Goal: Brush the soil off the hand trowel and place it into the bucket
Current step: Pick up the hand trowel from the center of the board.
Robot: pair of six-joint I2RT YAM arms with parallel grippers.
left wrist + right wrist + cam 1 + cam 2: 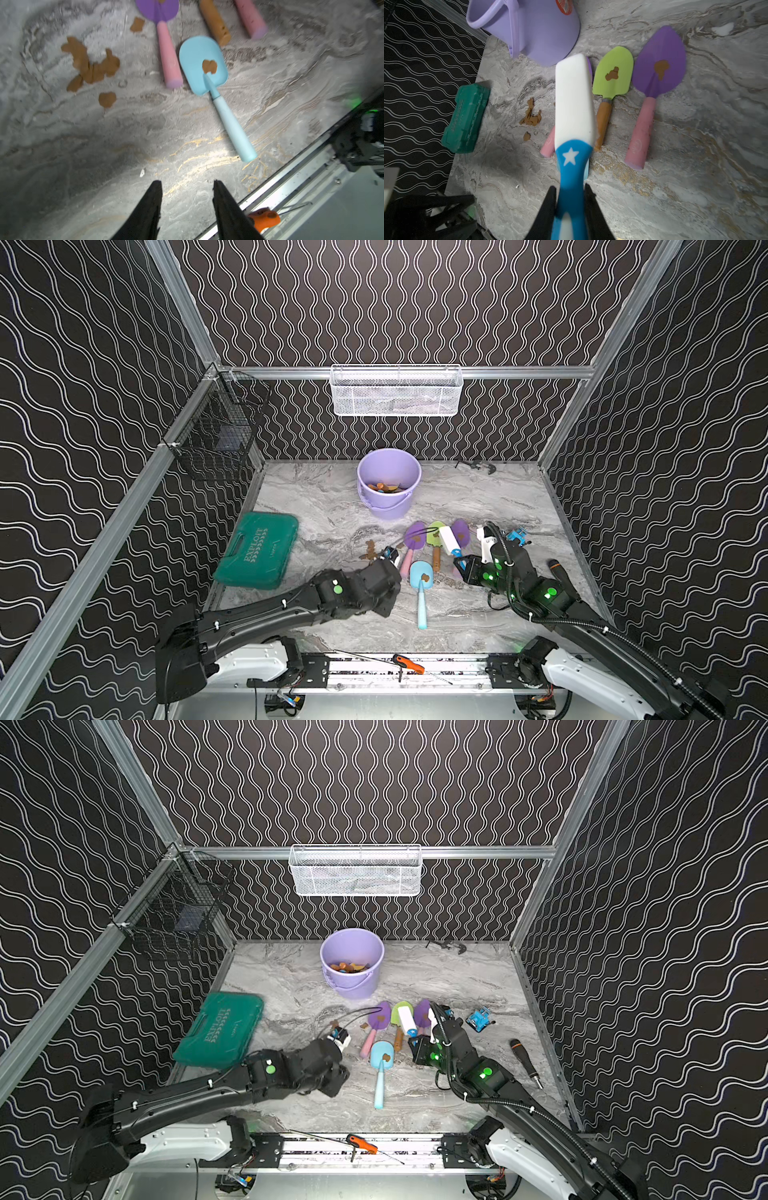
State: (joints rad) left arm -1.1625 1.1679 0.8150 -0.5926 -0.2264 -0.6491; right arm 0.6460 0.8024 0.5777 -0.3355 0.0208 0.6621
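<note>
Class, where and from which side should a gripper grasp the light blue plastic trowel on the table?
Its tapered handle, from above, jaws across its width. The light blue plastic trowel lies flat, handle unobstructed; the broad blade carries a brown soil clump.

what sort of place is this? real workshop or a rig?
Most likely a robot test cell, not a real workshop: aluminium frame with patterned walls, two arms on a rail, trowels and a bucket staged on the table.

Bucket (386,508) behind trowels (417,571), soil (209,66) on trowels
</note>
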